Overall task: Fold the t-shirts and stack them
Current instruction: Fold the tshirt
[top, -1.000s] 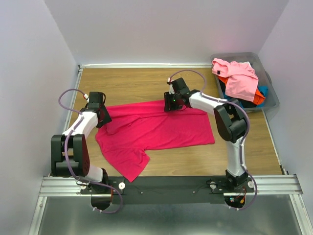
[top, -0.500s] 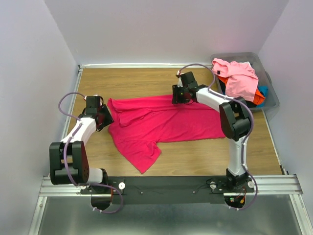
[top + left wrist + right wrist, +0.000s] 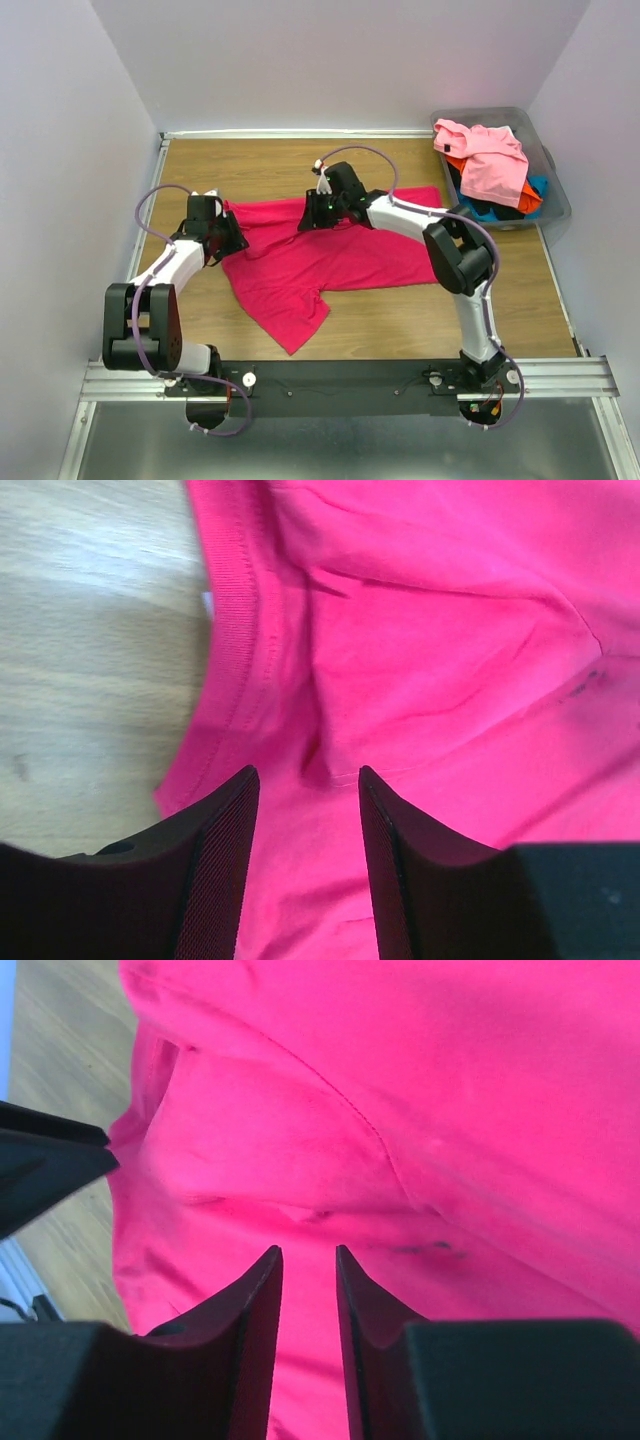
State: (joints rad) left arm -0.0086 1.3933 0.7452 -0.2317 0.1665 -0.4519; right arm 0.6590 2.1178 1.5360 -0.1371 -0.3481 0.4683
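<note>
Lying under left hand (image 3: 236,240) and right hand (image 3: 309,216): crimson t-shirt (image 3: 345,258).

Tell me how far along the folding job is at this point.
Done: nothing fully folded or stacked yet. In hand: the crimson t-shirt lies partly folded on the table, the left gripper at its collar side and the right gripper at its far edge, both with a gap between the jaws over the cloth. Left: finish folding it, then the other shirts heaped in the grey bin.

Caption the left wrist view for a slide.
Left claw open over the crimson t-shirt near its ribbed collar, wooden table alongside.
</note>
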